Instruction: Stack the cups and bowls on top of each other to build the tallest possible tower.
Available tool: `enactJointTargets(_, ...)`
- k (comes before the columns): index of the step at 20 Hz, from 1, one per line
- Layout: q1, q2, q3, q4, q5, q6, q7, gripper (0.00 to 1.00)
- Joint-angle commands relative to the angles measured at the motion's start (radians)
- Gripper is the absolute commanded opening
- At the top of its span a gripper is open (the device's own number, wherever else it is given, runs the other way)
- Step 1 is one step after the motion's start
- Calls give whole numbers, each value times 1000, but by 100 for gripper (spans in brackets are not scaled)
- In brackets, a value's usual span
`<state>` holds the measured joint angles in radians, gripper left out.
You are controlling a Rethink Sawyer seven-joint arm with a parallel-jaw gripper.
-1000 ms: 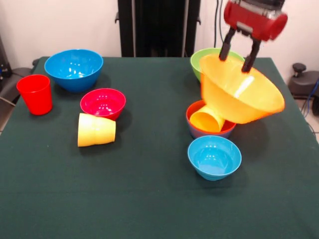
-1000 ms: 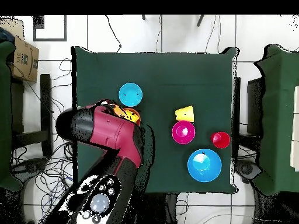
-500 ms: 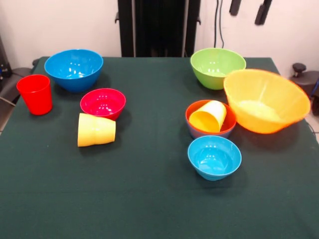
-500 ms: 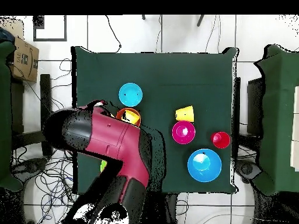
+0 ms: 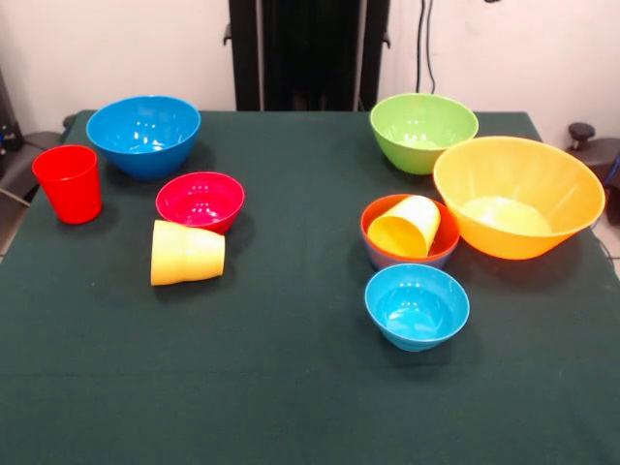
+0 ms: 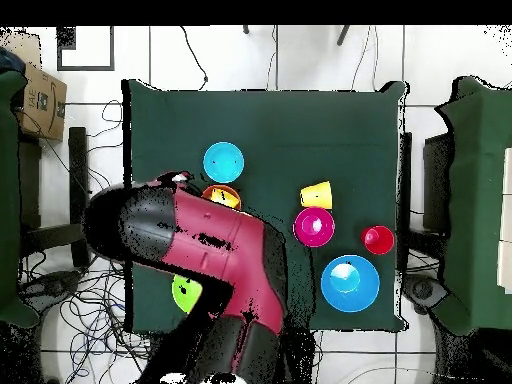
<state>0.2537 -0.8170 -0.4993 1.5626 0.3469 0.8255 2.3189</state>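
The large yellow-orange bowl (image 5: 518,197) stands upright on the table at the right, free of my arm. Beside it a yellow cup (image 5: 405,228) lies tilted in the orange-red bowl (image 5: 378,214), which is nested in a small blue bowl (image 5: 387,260). The light-blue bowl (image 5: 417,305) is in front of them and the lime green bowl (image 5: 423,131) behind. At the left stand the medium blue bowl (image 5: 143,134), the red cup (image 5: 69,182) and the crimson bowl (image 5: 200,201). A yellow cup (image 5: 187,252) lies there on its side. My gripper (image 6: 135,222) shows only from above, raised over the large bowl and hiding it.
The dark green table (image 5: 291,387) carries everything. The black robot pedestal (image 5: 308,53) stands at its far edge. In the overhead view my red and black arm (image 6: 225,265) covers the table's lower left, and cables lie on the floor around it.
A second ago my gripper held the large yellow-orange bowl tilted in the air. It let go, the bowl settled upright on the table, and the gripper rose out of the front view.
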Motion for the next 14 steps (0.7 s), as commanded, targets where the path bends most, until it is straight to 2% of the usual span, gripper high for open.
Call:
enactJointTargets(1,-173,55,168,-50,-163,69,-279,100)
enactJointTargets(5,-290,126,234,-121,-266,-5,-384,100)
enactJointTargets(7,-332,146,273,-126,-307,-54,-404,100)
enactJointTargets(14,-444,196,407,-82,-393,-229,-392,100)
